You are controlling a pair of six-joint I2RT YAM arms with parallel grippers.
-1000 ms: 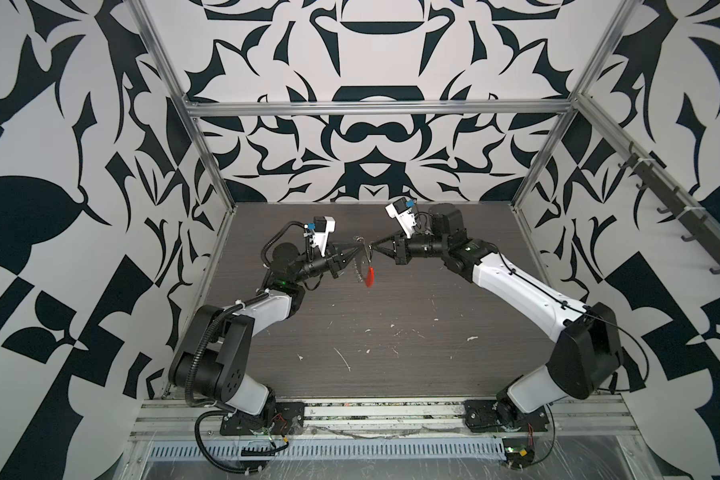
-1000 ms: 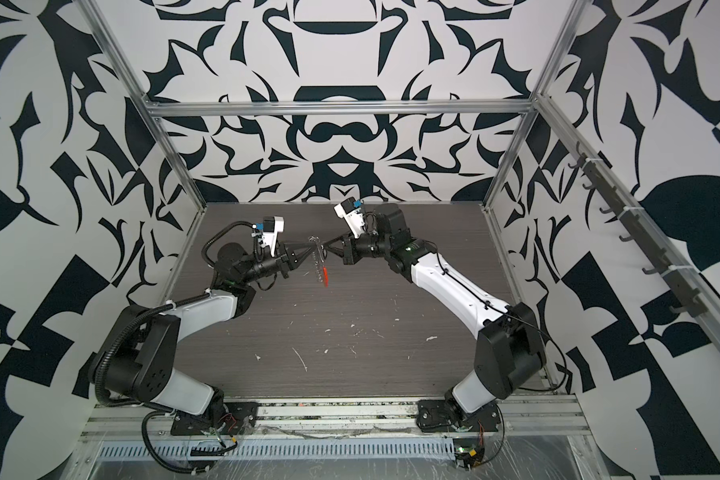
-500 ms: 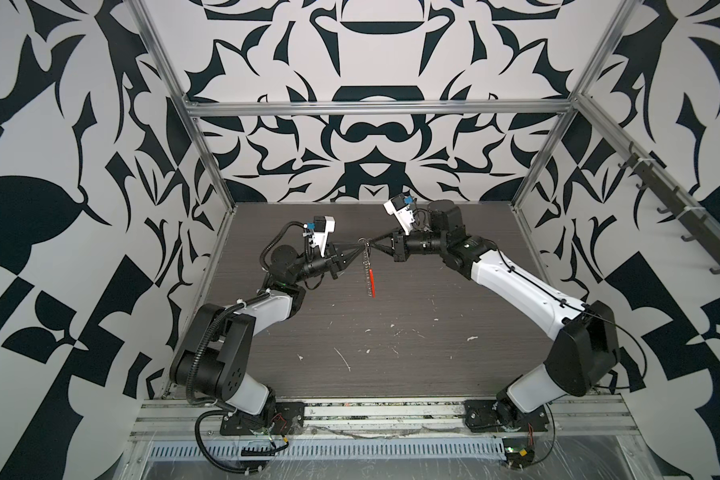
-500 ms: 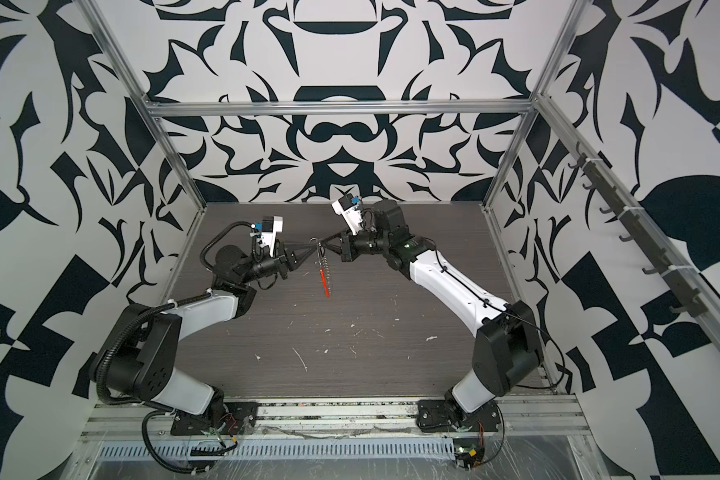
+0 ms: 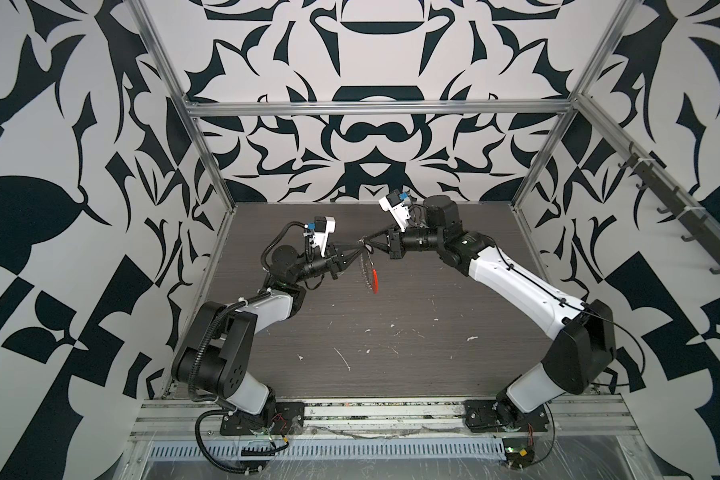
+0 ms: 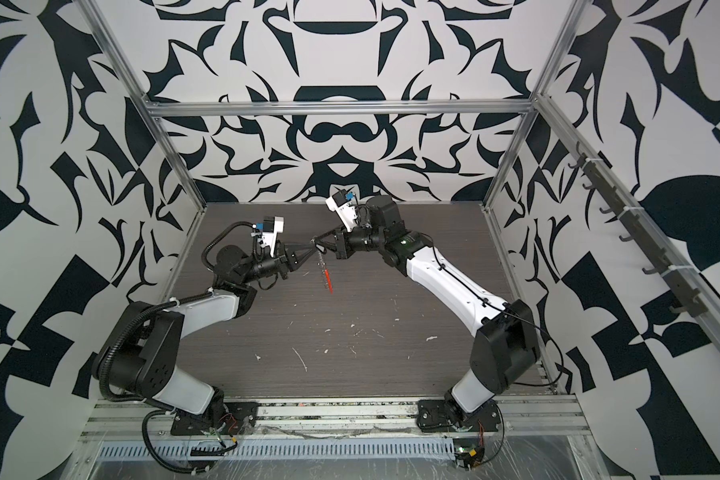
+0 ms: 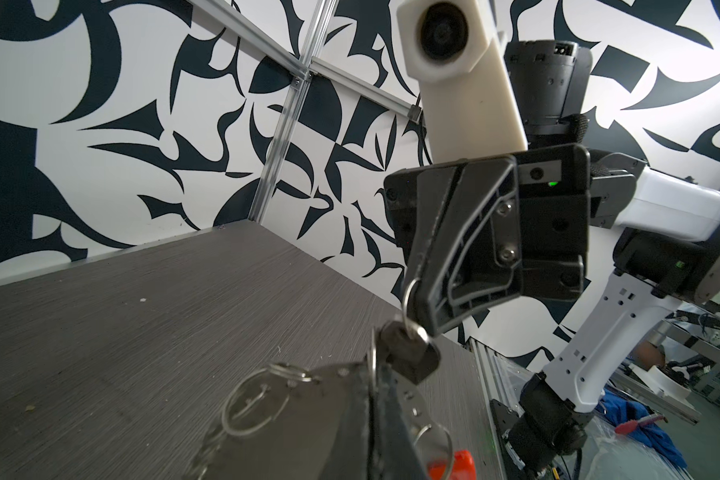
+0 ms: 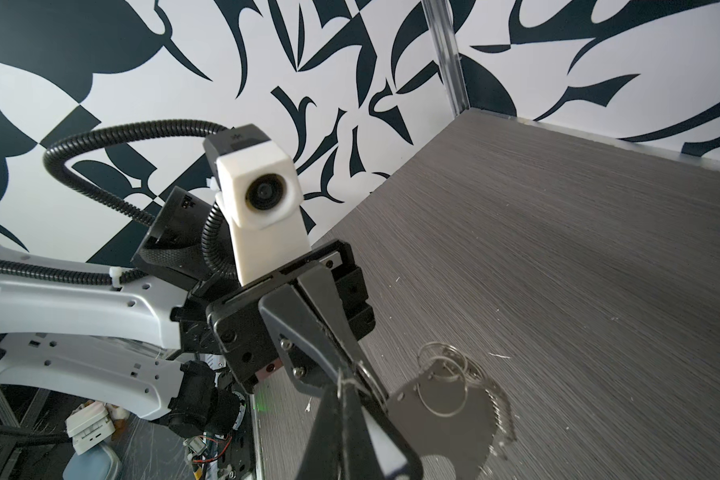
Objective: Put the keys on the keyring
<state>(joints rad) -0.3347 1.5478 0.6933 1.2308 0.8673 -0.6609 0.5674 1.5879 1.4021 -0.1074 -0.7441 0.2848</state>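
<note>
Both arms meet above the middle of the table. My left gripper [image 5: 359, 248] [image 6: 310, 248] [image 7: 375, 374] is shut on the upper edge of the keyring [image 5: 368, 270] [image 6: 323, 270] [image 7: 287, 415]. This grey loop fringed with small split rings hangs down, its orange-red segment [image 5: 375, 286] [image 7: 454, 465] lowest. My right gripper [image 5: 366, 240] [image 6: 314, 240] [image 7: 427, 320] [image 8: 344, 390] is shut on the small split ring of the keys [image 7: 410, 353] [image 8: 387, 446]. The keys are a black tag with a white label, touching the keyring's top beside the left fingertips [image 8: 364, 380].
The dark wood-grain table [image 5: 391, 332] carries small white scuffs and flecks. Patterned walls and aluminium frame posts [image 5: 208, 166] enclose it on three sides. A rail with hooks [image 5: 674, 216] runs along the right wall.
The keyring has swung down and now hangs straighter, its orange end lower. The right gripper has edged slightly left. Both grippers stay shut.
</note>
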